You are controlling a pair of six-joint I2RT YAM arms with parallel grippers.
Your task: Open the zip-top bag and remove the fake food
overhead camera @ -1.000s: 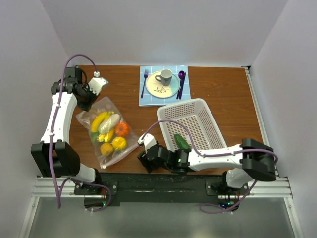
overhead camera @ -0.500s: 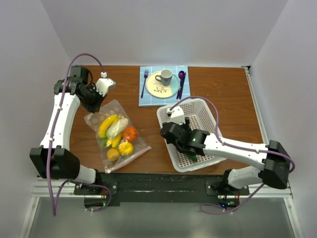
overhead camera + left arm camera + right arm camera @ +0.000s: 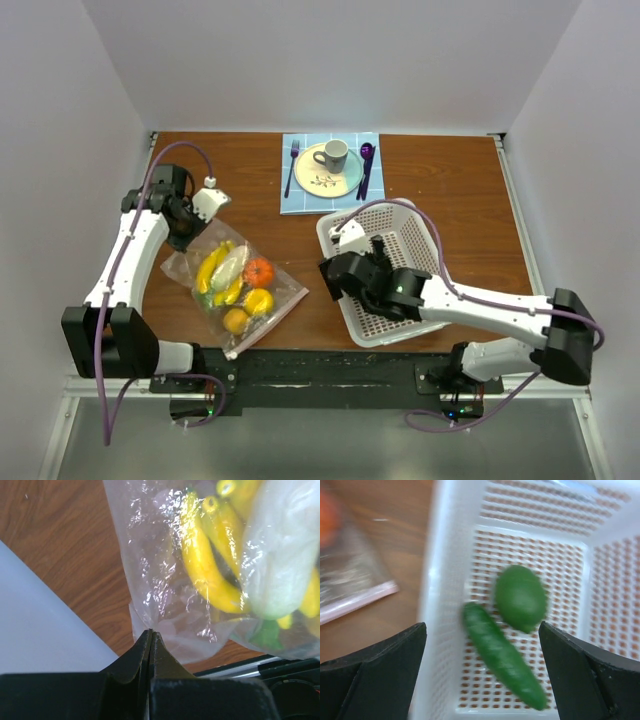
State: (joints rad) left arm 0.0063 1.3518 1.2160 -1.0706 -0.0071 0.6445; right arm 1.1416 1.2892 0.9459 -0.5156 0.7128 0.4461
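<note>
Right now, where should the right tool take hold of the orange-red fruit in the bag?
Probably across its round middle, the orange-red fruit being a ball with no handle. Come from the zip-top bag's pinkish strip edge, which faces the right tool.

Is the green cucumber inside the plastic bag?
No, the cucumber lies in the white basket beside a round green fruit, outside the zip-top bag.
</note>
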